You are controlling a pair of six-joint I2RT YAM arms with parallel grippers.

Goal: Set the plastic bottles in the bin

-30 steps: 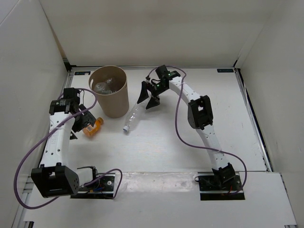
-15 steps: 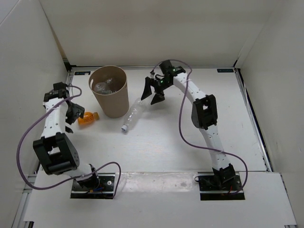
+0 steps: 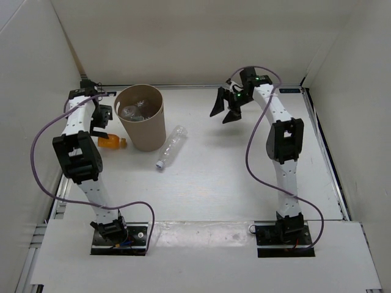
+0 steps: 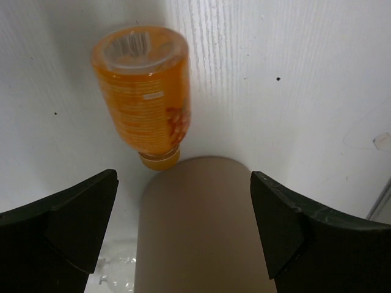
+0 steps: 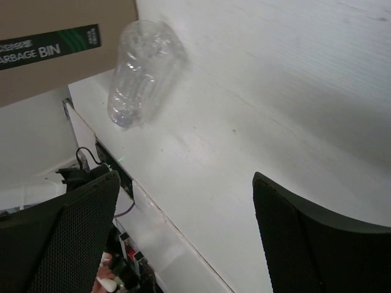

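The bin (image 3: 149, 131) is a tall brown cylinder at the back left, with clear bottles (image 3: 132, 110) lying inside it. The short orange bottle (image 3: 110, 142) lies on the table just left of the bin, its cap end against the bin wall. It also shows in the left wrist view (image 4: 145, 97) beyond the bin (image 4: 195, 232). My left gripper (image 3: 100, 119) is open and empty above it, as the left wrist view (image 4: 183, 183) shows. A plain clear bottle (image 3: 170, 146) lies right of the bin and shows in the right wrist view (image 5: 143, 70). My right gripper (image 3: 225, 109) is open and empty, well to its right (image 5: 186, 183).
White walls enclose the table on the left, back and right. The bin's label (image 5: 49, 46) reads "GARBAGE BIN". The left arm stands close to the left wall. The arm bases and cables sit at the near edge.
The left arm swung back toward the far left corner, and the orange bottle shifted back to the bin's left side. The right gripper moved right, away from the clear bottle.
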